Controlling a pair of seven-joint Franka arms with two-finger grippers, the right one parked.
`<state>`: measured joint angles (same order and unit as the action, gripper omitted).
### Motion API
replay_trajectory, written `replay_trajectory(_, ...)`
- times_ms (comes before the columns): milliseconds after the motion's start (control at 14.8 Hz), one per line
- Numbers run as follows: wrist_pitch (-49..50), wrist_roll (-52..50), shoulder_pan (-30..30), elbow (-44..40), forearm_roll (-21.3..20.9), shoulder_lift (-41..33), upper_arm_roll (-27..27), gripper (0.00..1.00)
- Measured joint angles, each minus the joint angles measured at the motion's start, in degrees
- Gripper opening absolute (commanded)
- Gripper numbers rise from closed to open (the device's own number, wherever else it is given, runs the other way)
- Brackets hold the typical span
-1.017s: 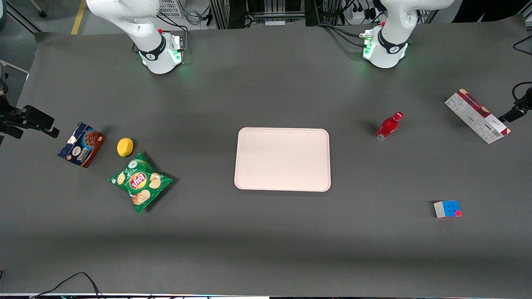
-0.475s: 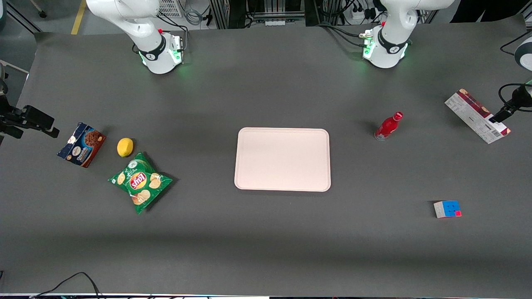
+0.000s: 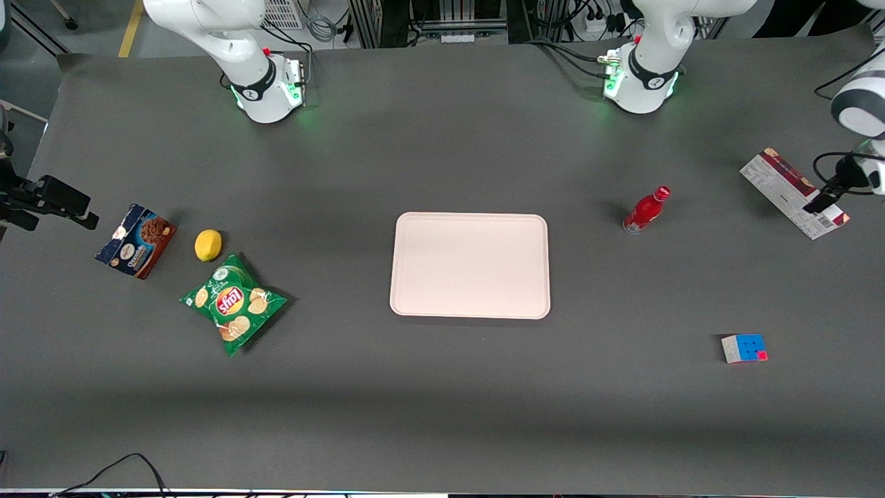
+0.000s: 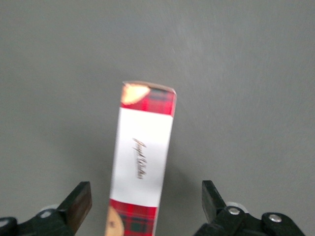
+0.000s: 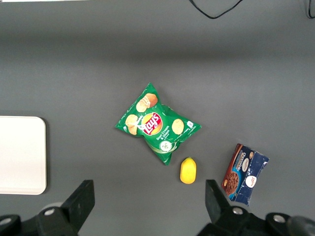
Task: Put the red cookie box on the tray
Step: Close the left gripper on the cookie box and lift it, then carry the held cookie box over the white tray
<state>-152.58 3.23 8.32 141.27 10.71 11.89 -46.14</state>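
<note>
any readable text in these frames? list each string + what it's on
"Lay's": chip bag, red logo.
Red cookie box: script on white band, illegible; white face print too small.
Blue-and-brown cookie box: label too small.
Red bottle: nothing legible.
Pincer open, over the red cookie box.

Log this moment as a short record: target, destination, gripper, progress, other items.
target: red cookie box, lying on the table toward the working arm's end
destination: tray, mid-table, nothing on it
gripper: gripper open, above the box, one finger on each side, not gripping
progress: box not yet picked up
other items: red bottle, puzzle cube, chips bag, lemon, blue cookie box
</note>
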Motion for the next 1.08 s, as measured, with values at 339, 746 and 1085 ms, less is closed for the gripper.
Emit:
replay_trajectory(339,-0.55,4.02,0.07,-0.63,4.91,4.81,2.17,1.00)
replay_trajectory(746,-0.48,7.62,-1.05,-0.91,6.40,4.85,2.02,0.42)
replay_trajectory(1085,3.87,7.89,-1.07,-2.49,6.59,4.84,2.03,0.04)
